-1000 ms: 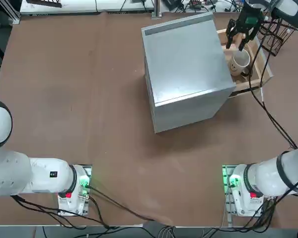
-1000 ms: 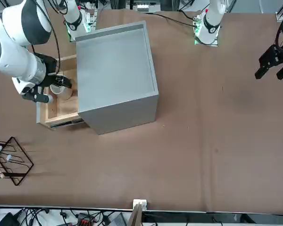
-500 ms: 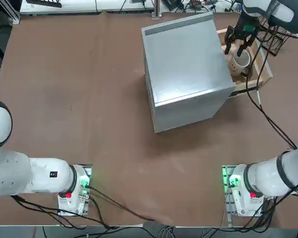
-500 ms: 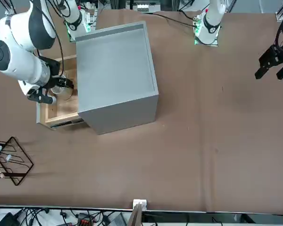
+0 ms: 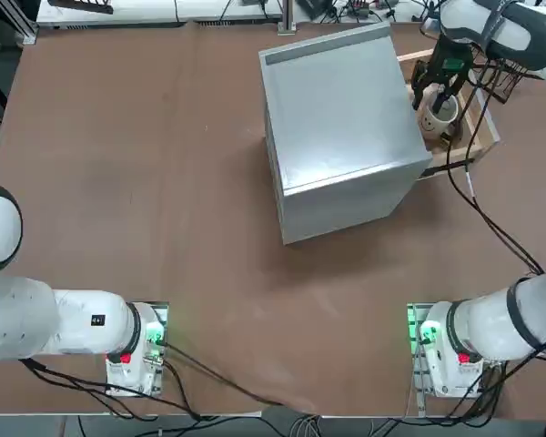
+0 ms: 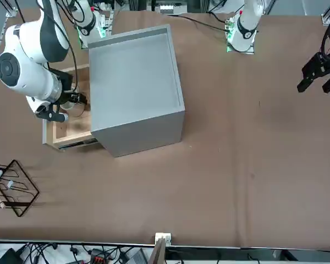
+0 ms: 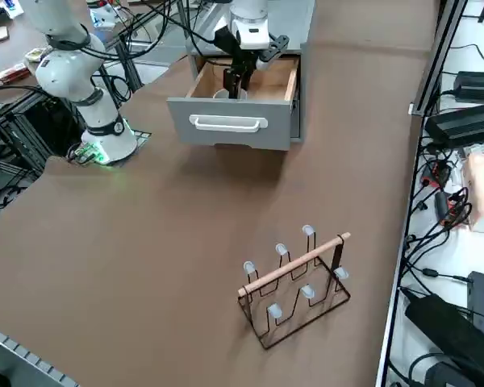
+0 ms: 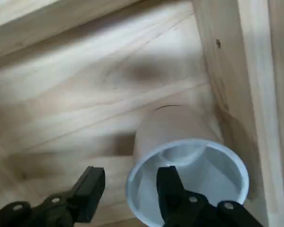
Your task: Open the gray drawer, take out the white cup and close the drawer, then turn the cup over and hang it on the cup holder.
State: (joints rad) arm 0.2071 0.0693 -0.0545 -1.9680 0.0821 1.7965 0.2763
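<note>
White cup [image 8: 187, 165] upright in open gray drawer [image 7: 230, 122]

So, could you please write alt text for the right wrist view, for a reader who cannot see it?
The right end effector straddles the rim of the white cup, one finger inside the cup and one outside, with a gap to the outer finger. The cup stands upright on the pale wooden floor of the gray drawer, close beside one wooden side wall.
</note>
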